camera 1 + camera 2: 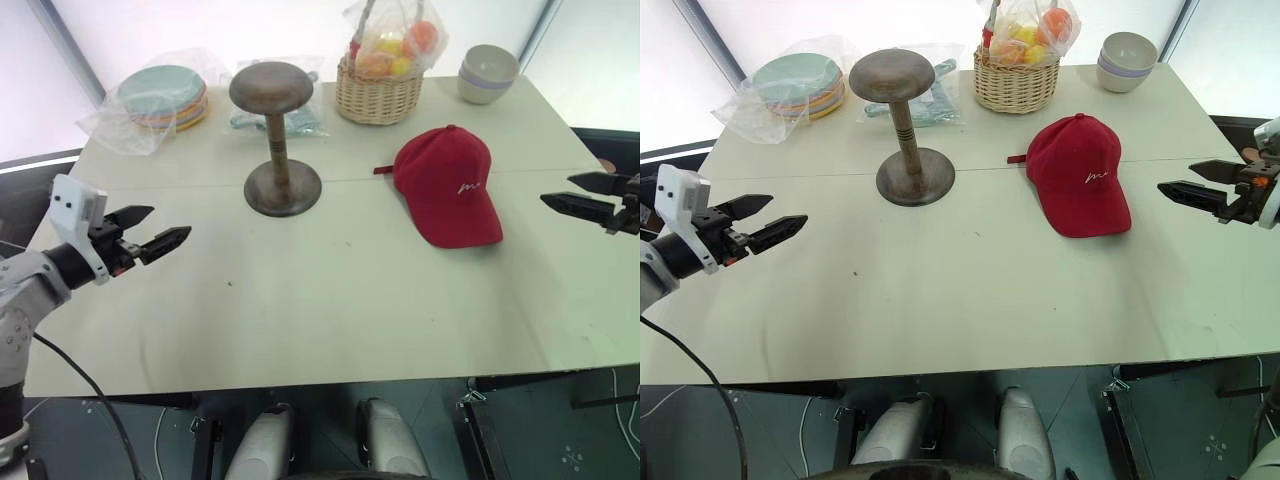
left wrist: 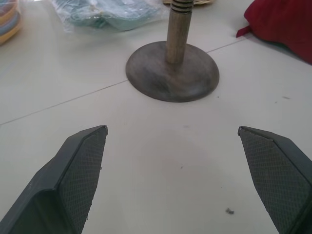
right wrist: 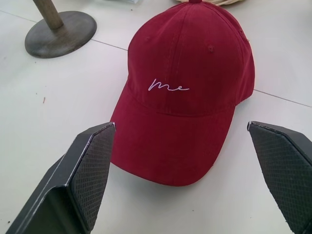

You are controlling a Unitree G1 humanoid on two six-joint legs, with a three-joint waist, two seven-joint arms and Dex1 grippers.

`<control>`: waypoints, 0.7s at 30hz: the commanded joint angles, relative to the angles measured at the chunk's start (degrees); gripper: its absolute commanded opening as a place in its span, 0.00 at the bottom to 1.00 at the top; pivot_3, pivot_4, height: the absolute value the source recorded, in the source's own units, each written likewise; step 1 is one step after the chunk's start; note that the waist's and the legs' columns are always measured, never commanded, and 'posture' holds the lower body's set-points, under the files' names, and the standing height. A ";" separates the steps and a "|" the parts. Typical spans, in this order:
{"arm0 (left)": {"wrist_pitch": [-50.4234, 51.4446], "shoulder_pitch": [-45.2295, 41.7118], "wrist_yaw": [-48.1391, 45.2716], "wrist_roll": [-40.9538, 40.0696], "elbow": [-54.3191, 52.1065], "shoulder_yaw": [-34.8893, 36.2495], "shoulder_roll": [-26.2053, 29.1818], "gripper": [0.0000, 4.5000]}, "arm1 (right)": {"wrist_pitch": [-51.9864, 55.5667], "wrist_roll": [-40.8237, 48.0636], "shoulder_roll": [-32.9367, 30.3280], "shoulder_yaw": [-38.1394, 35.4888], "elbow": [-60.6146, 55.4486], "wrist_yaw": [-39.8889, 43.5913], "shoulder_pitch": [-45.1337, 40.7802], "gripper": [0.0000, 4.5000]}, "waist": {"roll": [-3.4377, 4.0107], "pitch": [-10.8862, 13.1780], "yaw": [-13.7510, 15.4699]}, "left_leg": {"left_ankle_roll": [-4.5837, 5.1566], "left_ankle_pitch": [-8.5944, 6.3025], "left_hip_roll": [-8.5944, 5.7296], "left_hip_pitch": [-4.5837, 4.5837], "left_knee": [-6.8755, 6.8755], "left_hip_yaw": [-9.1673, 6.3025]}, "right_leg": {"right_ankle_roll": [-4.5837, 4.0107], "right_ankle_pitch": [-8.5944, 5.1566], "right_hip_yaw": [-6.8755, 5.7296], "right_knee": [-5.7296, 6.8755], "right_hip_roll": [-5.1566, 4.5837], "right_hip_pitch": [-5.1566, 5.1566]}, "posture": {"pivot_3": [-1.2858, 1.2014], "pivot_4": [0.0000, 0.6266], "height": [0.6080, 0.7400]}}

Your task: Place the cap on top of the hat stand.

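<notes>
Presently the cap (image 1: 447,183) lies flat on the table (image 1: 330,300), crown up, toward the right side, with its curved brim turned toward the near right. It is red fabric with stitched panel seams, small eyelets, a top button and white embroidered script on the front; a strap end protrudes at the back, toward the hat stand (image 1: 276,135). The hat stand is upright left of the cap and apart from it: dark brown, rounded disc top, thin ringed stem, round flared base, nothing on it. The right gripper (image 1: 575,192) hovers just right of the cap, fingers spread wide, holding nothing. The left gripper (image 1: 160,229) hovers near the left edge, jaws apart, empty. Behind stand a woven basket (image 1: 379,92), stacked bowls (image 1: 487,72) and bagged plates (image 1: 162,97).
</notes>
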 commanded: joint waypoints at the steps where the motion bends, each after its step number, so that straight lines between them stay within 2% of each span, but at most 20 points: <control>1: -1.86 -4.08 -3.45 0.42 3.24 1.10 3.98 1.00 | 0.03 0.35 -0.43 -0.95 -1.93 -0.07 -0.87 0.99 | 0.00 0.00 -0.01 | 0.00 0.00 0.00 0.00 0.00 0.00 | 0.00 0.00 -0.01 0.00 0.00 0.00 | 0.52 0.24 1.00; 5: 1.13 -10.73 -13.41 -3.45 6.03 -1.59 9.59 1.00 | -0.24 -0.18 -0.31 0.01 -1.91 0.14 -1.89 0.99 | -0.01 0.01 -0.09 | 0.00 0.00 -0.03 -0.01 0.02 0.01 | 0.00 0.00 -0.02 0.01 0.01 0.00 | 0.52 0.24 1.00; 10: 6.98 -17.99 -22.24 -10.12 4.61 -5.14 12.27 1.00 | -0.37 -0.60 -0.46 1.55 -5.63 0.59 -2.41 0.99 | 0.03 0.02 -0.23 | 0.00 0.00 -0.02 0.00 0.00 0.02 | 0.00 0.00 -0.02 0.02 0.02 -0.01 | 0.52 0.24 1.00; 14: 8.40 -21.79 -26.98 -10.79 3.96 -8.58 14.17 1.00 | -2.72 -3.04 -1.53 3.54 -10.13 -0.09 -2.47 0.99 | 0.04 0.02 -0.43 | 0.00 0.00 -0.02 -0.01 0.00 0.02 | 0.01 0.00 -0.02 0.06 0.05 -0.06 | 0.52 0.24 1.00; 16: 7.70 -22.59 -28.25 -9.48 4.69 -10.10 14.81 1.00 | -8.80 -7.73 -1.64 5.75 -11.76 -2.84 -2.25 0.99 | 0.04 0.03 -0.46 | 0.00 0.00 -0.02 -0.01 0.00 0.03 | 0.01 0.00 -0.02 0.06 0.07 -0.06 | 0.52 0.24 1.00; 21: 5.55 -23.43 -28.98 -6.68 7.66 -11.74 14.40 1.00 | -34.49 -18.65 -2.80 10.78 -18.30 -4.02 3.32 0.99 | 0.06 0.04 -0.27 | 0.00 0.00 -0.02 -0.01 0.00 0.06 | 0.01 0.00 -0.01 0.08 0.09 -0.08 | 0.52 0.24 1.00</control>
